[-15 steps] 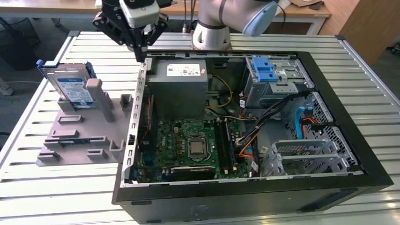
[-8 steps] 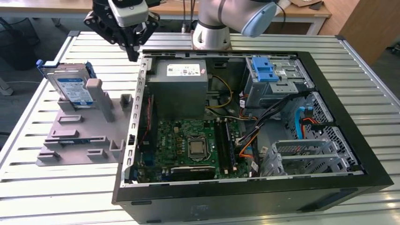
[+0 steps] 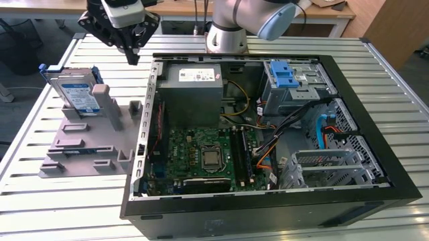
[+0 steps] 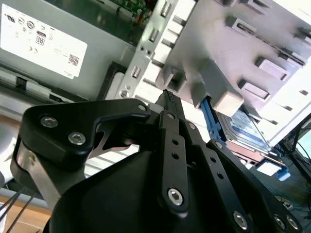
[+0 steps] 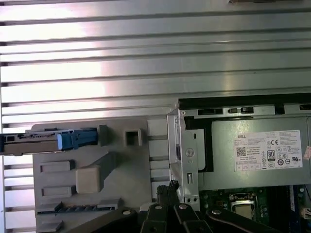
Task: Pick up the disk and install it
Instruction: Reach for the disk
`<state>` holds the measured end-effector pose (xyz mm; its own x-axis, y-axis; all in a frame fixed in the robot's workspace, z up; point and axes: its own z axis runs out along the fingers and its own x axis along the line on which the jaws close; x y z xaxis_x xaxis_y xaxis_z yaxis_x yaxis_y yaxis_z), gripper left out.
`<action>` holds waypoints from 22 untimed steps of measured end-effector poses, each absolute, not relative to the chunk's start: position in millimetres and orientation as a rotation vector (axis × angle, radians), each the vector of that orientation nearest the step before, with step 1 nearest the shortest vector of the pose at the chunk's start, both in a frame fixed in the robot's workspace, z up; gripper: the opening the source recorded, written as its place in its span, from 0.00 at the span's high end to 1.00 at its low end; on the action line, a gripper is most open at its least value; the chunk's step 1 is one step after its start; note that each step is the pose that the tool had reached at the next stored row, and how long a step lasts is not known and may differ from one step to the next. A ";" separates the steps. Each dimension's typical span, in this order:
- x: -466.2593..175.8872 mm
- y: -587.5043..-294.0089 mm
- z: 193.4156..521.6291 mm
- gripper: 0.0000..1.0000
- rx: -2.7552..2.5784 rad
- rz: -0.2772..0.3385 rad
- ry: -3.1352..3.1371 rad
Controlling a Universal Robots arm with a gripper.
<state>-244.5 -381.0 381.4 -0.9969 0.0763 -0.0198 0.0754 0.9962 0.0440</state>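
**Tool closed and empty, disk waiting in its holder**

The black tool hangs above the ribbed metal tabletop with its fingers pressed together, gripping nothing. The flat silver disk with blue plastic bracket stands upright in a grey plastic holder, at the exterior view's left of the open black computer case. In the first wrist view the disk is seen edge-on and is partly cut off.

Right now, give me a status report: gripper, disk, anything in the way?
Gripper shut, empty, above table. Disk upright in grey rack. Rack post beside disk.
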 end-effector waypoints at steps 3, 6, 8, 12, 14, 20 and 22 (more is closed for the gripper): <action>-253.0 -379.1 380.9 0.89 0.119 0.067 3.118; -260.8 -377.3 380.7 0.89 0.119 0.067 3.120; -266.3 -376.1 380.4 0.89 0.120 0.067 3.121; -277.3 -374.3 379.8 0.89 0.120 0.067 3.122; -280.7 -374.0 379.6 0.89 0.120 0.067 3.123; -282.9 -374.0 379.5 0.89 0.120 0.067 3.123; -283.0 -374.0 379.5 0.89 0.120 0.067 3.123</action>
